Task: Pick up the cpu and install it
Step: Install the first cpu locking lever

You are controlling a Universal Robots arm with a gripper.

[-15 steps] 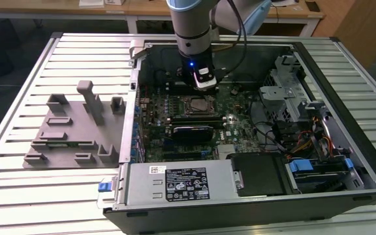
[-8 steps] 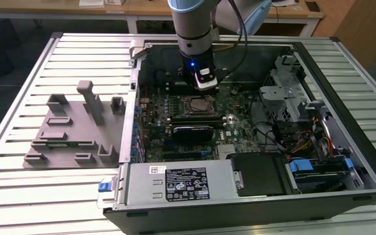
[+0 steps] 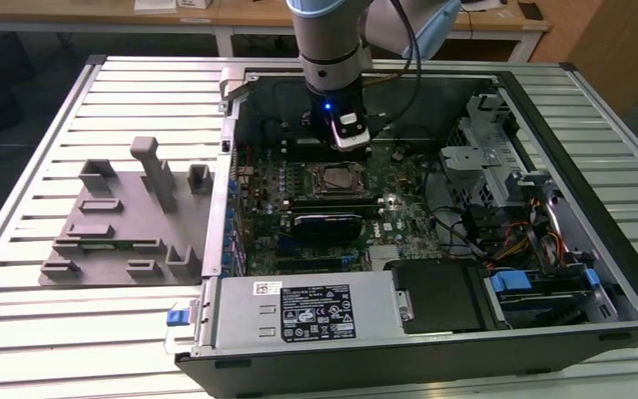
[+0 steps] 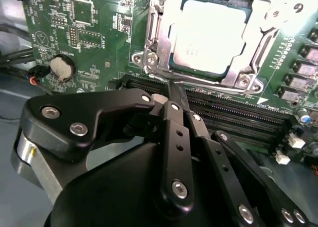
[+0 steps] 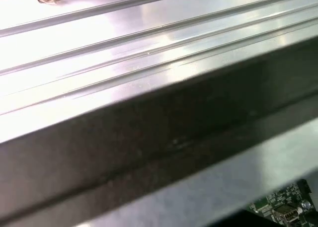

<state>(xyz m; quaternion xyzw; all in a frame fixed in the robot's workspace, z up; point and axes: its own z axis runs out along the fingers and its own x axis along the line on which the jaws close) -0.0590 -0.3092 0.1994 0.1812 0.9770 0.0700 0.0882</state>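
Observation:
The cpu (image 4: 208, 37) is a silvery square chip lying flat in the motherboard socket, with a metal frame (image 4: 158, 43) around it. In the exterior view the cpu (image 3: 334, 179) sits mid-board inside the open computer case. My gripper (image 3: 349, 141) hangs from the arm just behind the socket, low over the board. In the second wrist view my gripper (image 4: 166, 90) is black, its fingers drawn together and shut with nothing between them, its tip over the memory slots (image 4: 233, 113) beside the socket and clear of the chip.
A grey plastic holder tray (image 3: 130, 220) stands on the ribbed table at the exterior view's left. Inside the case are the power supply (image 3: 296, 312), a drive cage (image 3: 491, 162), cables (image 3: 518, 241) and a coin battery (image 4: 62, 67). The case wall (image 5: 164, 132) runs close to the wrist.

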